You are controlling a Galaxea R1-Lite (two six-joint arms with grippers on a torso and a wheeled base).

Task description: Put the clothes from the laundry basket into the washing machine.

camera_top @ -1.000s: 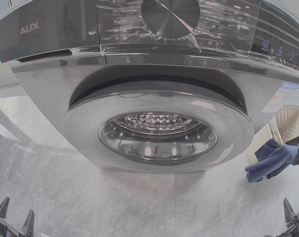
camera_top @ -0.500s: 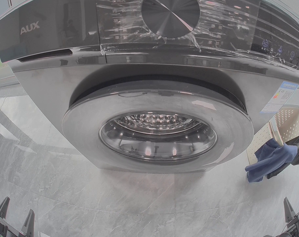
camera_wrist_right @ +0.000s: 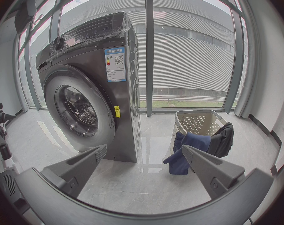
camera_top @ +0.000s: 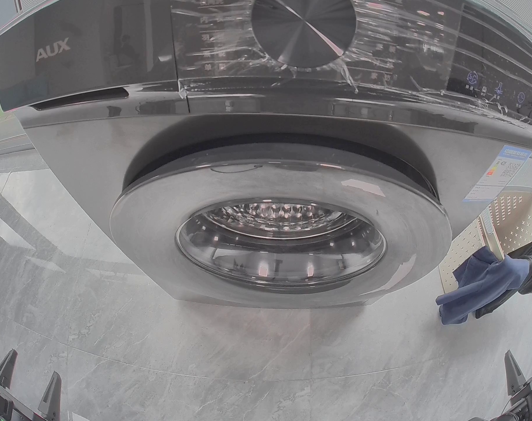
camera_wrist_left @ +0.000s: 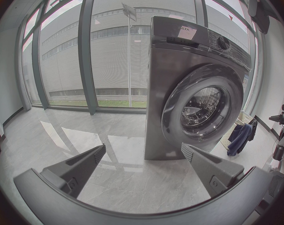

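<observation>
While left gripper (camera_wrist_left: 143, 147) and right gripper (camera_wrist_right: 143, 147) gape wide, I'd pinch the limp blue garment (camera_top: 482, 285) by its fold, 3 o'clock.

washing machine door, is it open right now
No, the round door sits shut, flush against the front of the washing machine.

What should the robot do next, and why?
Probably bring the open, empty right pincer up to the washing machine door to open it: the door looks shut, and the clothes hang over the laundry basket rim.
</observation>
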